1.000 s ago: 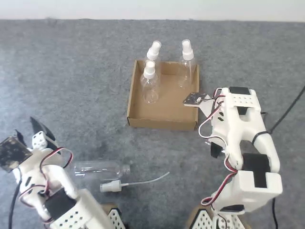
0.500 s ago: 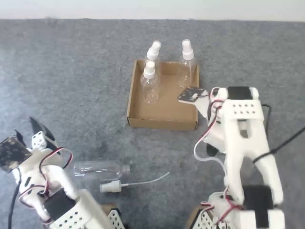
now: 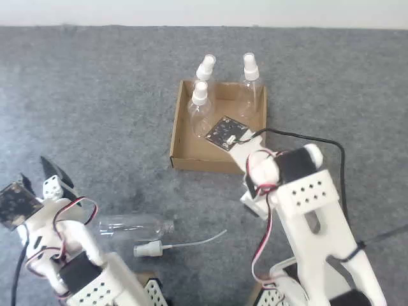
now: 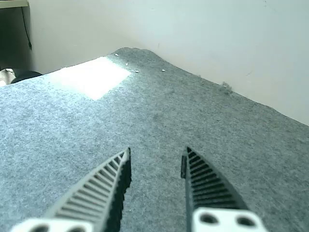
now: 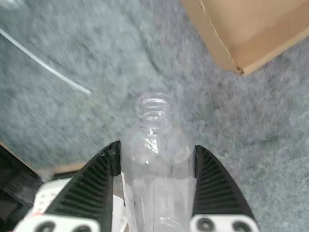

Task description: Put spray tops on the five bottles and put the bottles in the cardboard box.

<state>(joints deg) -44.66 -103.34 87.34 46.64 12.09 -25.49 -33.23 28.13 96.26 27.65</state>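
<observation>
Right end effector (image 5: 157, 146) is clamping an uncapped bottle (image 5: 154, 125) near the cardboard box (image 5: 241, 29); left end effector (image 4: 157, 153) is hanging open, holding nothing.

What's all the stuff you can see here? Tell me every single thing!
cardboard box: one, brown, middle of the carpet.
bottles with spray tops: three, clear with white tops; one inside the box on its left side, one at its far right corner, one at its far edge.
lying bottle: one, clear, no top, on its side on the carpet in front of the box.
spray top: one, white with a thin tube, lying beside the lying bottle.
held bottle: one, clear, no top, in the right gripper.
carpet: one, grey, under everything.
left gripper: black fingers, open, over bare carpet.
right gripper: black fingers, shut on the held bottle.
</observation>
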